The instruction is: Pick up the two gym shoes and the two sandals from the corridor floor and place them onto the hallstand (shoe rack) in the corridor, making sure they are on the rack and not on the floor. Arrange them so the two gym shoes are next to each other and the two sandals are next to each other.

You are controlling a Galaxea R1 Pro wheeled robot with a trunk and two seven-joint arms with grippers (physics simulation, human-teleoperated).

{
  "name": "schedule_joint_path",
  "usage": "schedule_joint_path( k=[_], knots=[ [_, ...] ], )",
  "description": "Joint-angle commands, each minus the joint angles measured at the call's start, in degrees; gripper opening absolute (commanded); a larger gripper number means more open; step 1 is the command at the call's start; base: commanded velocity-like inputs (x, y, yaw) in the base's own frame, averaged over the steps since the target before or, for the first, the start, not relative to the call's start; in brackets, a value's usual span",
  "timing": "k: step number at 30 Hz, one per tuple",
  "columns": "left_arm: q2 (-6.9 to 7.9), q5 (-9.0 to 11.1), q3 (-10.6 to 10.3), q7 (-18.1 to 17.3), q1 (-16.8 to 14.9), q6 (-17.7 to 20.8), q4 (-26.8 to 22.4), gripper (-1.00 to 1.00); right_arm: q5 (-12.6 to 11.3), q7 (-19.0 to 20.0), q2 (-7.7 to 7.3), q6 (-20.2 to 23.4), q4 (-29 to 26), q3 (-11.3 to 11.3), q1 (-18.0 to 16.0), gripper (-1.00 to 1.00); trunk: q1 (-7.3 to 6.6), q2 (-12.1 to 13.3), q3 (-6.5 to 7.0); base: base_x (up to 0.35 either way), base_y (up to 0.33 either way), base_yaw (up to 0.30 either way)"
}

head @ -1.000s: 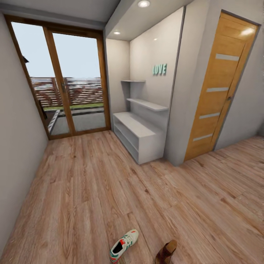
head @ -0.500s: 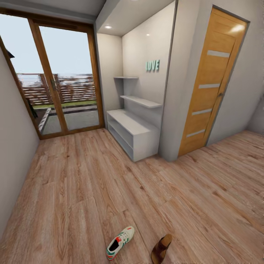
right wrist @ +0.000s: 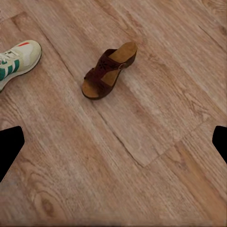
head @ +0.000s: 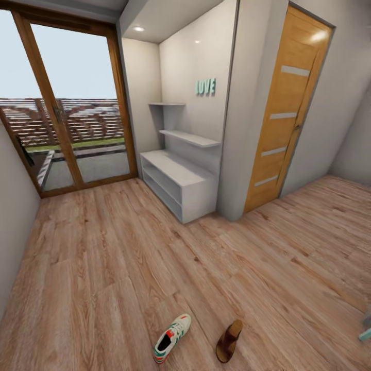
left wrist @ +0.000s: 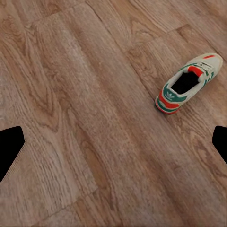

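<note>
White gym shoe (head: 172, 338) (green stripes), brown sandal (head: 229, 340).

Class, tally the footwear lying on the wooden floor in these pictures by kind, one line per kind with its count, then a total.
Gym shoe: 1
Sandal: 1
Total: 2 pieces of footwear, both on the corridor floor, none on the hallstand.
</note>
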Motion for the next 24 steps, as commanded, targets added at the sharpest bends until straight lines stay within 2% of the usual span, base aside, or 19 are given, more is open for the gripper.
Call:
schedule_joint_path(
  k=[1, 8, 15, 24],
  knots=[
    [0.0, 0.1, 0.0, 0.0, 0.0, -0.2, 0.0, 1.0, -0.3, 0.0, 0.0, -0.2, 0.0, 0.0, 0.0, 1.0, 0.0, 0.0, -0.14, 0.0, 0.301, -0.158],
    [0.0, 0.1, 0.0, 0.0, 0.0, -0.2, 0.0, 1.0, -0.3, 0.0, 0.0, -0.2, 0.0, 0.0, 0.0, 1.0, 0.0, 0.0, -0.77, 0.052, 0.302, -0.158],
    [0.0, 0.1, 0.0, 0.0, 0.0, -0.2, 0.0, 1.0, -0.3, 0.0, 0.0, -0.2, 0.0, 0.0, 0.0, 1.0, 0.0, 0.0, -1.38, 0.212, 0.25, -0.152],
    [0.0, 0.1, 0.0, 0.0, 0.0, -0.2, 0.0, 1.0, 0.1, 0.3, -0.16, -0.3, 0.5, 0.2, 0.0, 1.0, 0.0, 0.0, -1.51, 0.318, 0.069, -0.024]
  ],
)
